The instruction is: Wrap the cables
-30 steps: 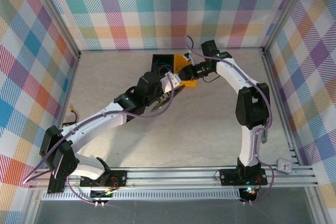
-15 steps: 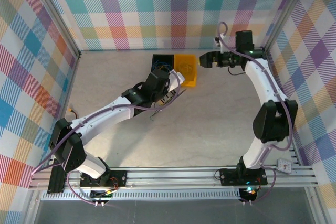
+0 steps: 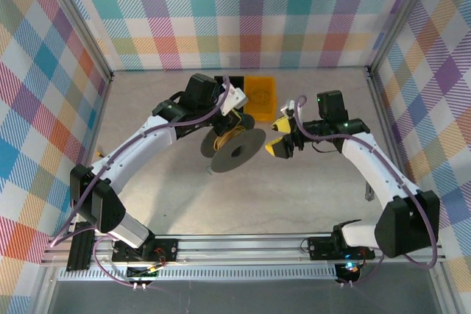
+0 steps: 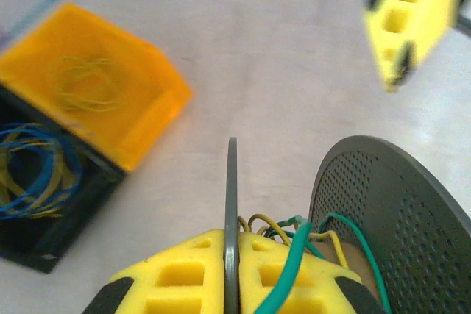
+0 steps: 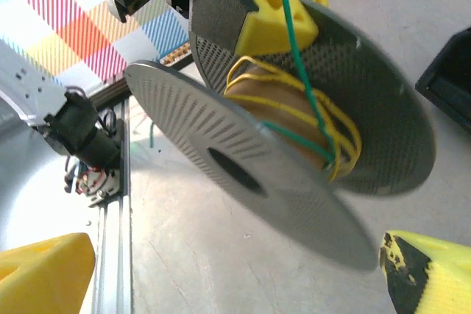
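From above, the spool (image 3: 237, 151) hangs over the bench (image 3: 309, 196), its axis slanted and its holed flange facing the near edge. The left wrist view shows the left fingers (image 4: 180, 277) clamped on the other flange, and loose cables (image 4: 33, 174) in a black bin (image 4: 44, 240) and an orange bin (image 4: 140, 119). The right wrist view shows green and yellow cables wound on the core. The right fingers (image 3: 280, 150) stand wide, beside the spool.

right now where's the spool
In the top view the spool is near the table's middle, one disc clamped in the left tool, just nearer than the orange bin, the open right tool beside it.
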Robot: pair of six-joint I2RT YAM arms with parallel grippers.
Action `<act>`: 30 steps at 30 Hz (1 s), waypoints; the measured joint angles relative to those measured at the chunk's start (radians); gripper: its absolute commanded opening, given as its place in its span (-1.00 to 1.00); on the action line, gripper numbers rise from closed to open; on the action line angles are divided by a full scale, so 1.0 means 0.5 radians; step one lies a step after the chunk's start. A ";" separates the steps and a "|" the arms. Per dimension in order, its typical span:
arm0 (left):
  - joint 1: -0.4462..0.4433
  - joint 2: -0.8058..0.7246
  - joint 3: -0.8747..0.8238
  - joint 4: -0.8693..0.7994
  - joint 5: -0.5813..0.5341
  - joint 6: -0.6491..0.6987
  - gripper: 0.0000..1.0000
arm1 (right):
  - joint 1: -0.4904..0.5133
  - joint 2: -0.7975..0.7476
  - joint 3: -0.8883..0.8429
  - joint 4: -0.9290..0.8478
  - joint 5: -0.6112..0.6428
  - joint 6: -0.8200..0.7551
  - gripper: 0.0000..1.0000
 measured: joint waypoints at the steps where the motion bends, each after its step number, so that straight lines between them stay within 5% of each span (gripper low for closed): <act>1: -0.002 -0.009 0.000 -0.026 0.055 0.016 -1.00 | 0.012 -0.022 -0.005 0.017 0.022 -0.027 0.98; 7: -0.014 -0.147 -0.028 -0.062 0.138 0.014 -1.00 | 0.066 -0.092 -0.008 0.179 0.201 -0.095 0.98; 14: -0.014 -0.149 -0.047 0.006 -0.375 -0.320 -1.00 | 0.084 -0.140 -0.034 0.314 0.439 0.242 0.97; 23: -0.014 0.224 -0.012 0.022 -1.080 -0.805 -1.00 | 0.288 0.100 0.151 0.301 0.756 0.843 0.97; 30: -0.012 0.300 0.036 -0.014 -1.296 -0.989 -1.00 | 0.481 0.283 0.234 0.252 0.888 0.977 0.98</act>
